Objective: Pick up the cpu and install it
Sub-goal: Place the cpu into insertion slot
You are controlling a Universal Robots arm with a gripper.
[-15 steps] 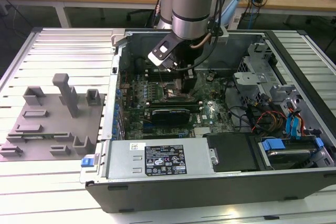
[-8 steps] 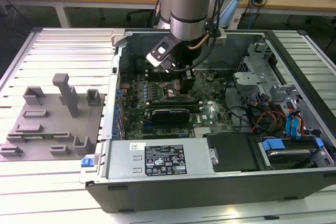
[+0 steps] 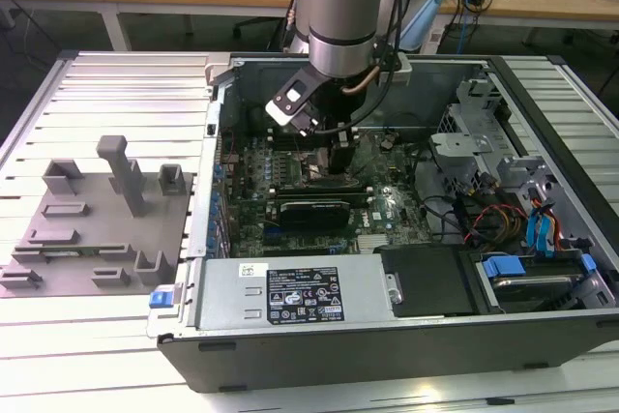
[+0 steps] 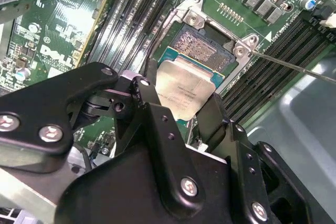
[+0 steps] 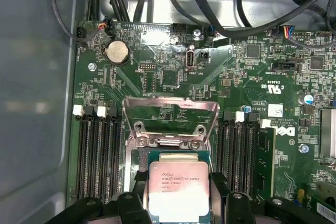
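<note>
As the socket lies open, the end effector clamps the cpu edges.

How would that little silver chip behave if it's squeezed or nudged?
The cpu looks like a flat, stiff, metal-topped plate, so it probably won't bend. Its smooth shiny top suggests it could slip in a loose grip. Thin and small, it is likely light.
</note>
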